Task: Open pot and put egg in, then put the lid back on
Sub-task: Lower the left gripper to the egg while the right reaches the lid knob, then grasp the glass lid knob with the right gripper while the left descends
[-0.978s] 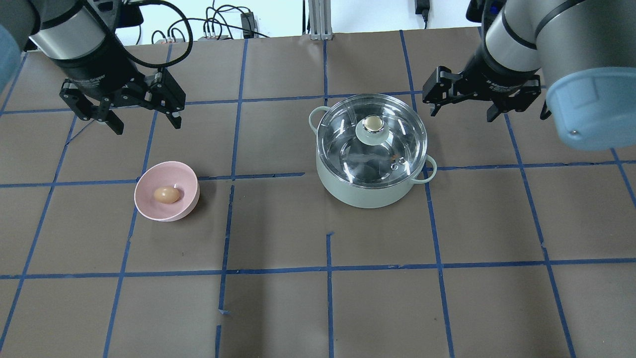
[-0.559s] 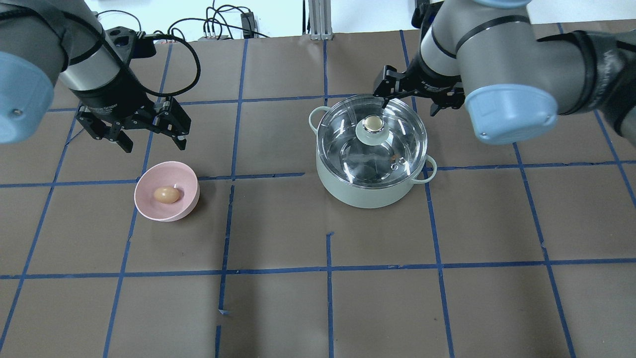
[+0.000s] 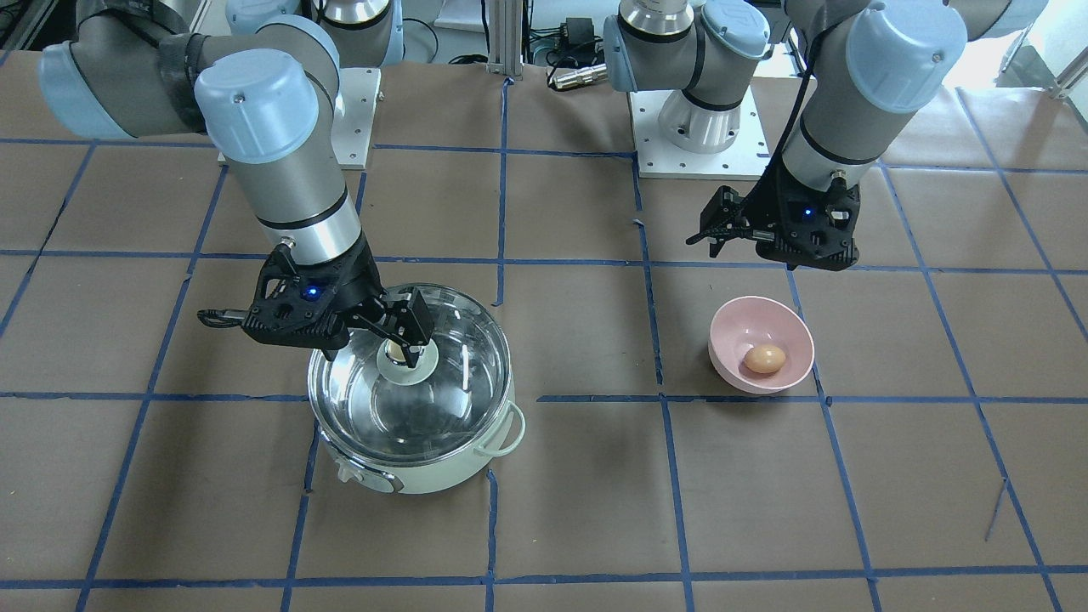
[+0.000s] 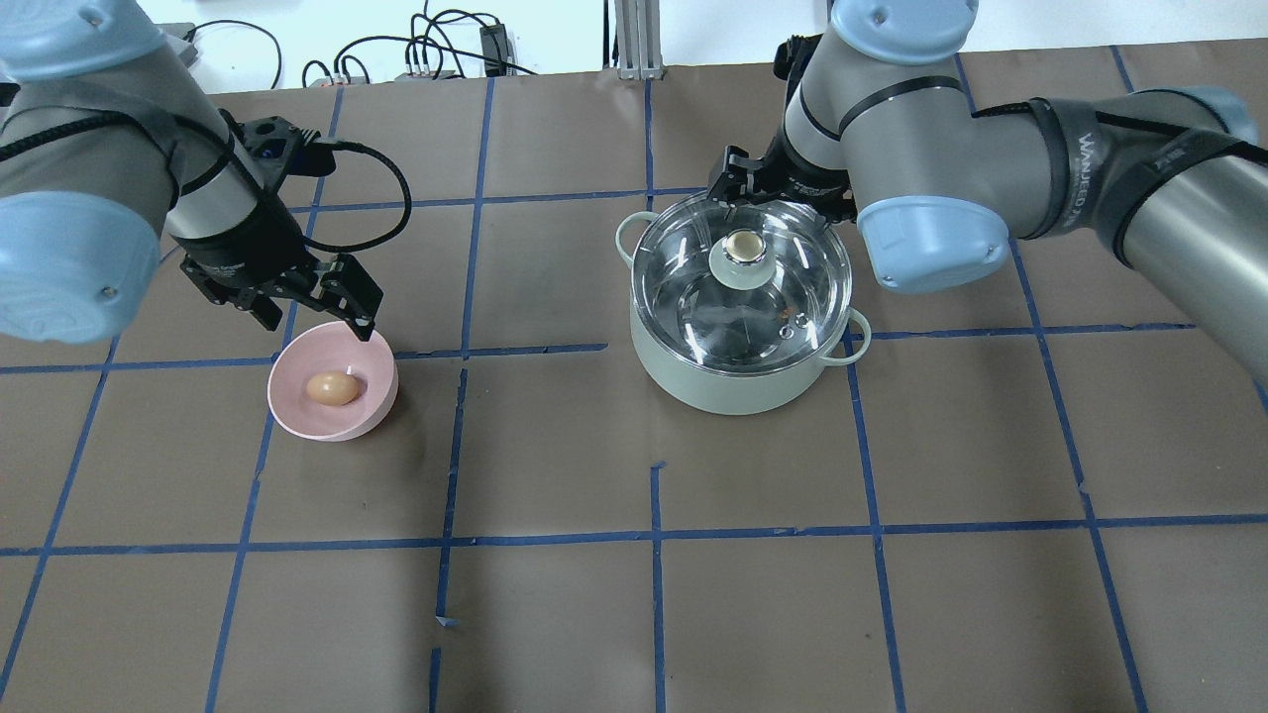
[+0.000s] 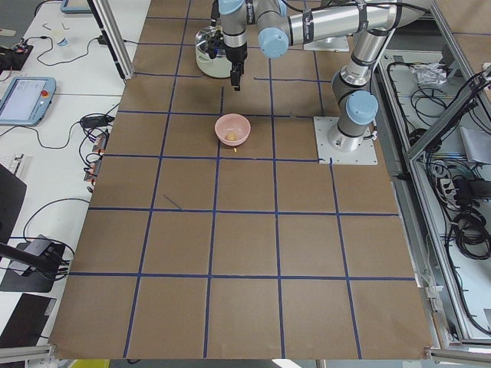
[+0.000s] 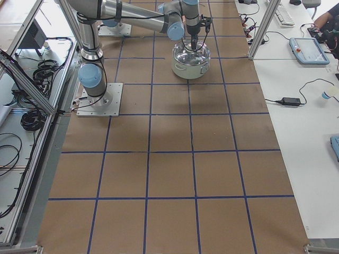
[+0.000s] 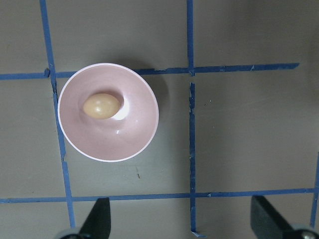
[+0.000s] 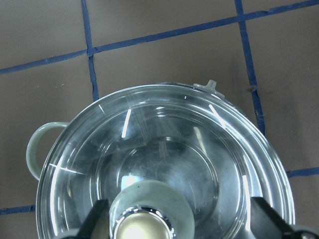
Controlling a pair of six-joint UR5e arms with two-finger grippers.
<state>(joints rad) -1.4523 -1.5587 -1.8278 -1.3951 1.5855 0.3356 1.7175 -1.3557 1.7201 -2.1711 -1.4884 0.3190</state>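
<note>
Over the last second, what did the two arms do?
The right gripper swung left over the knob of the lid, open; the left gripper came nearer the pink bowl, open. Nothing was grasped. The pot, lid, egg and bowl stayed put.

A pink bowl (image 4: 297, 411) stands on the brown-papered table (image 4: 753, 614), gridded with blue tape (image 4: 656, 535).

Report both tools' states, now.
Left tool: open, empty, near the round pink bowl.
Right tool: open, hovering above the pale green gold-topped knob of the round clear glass lid, not gripping.
</note>
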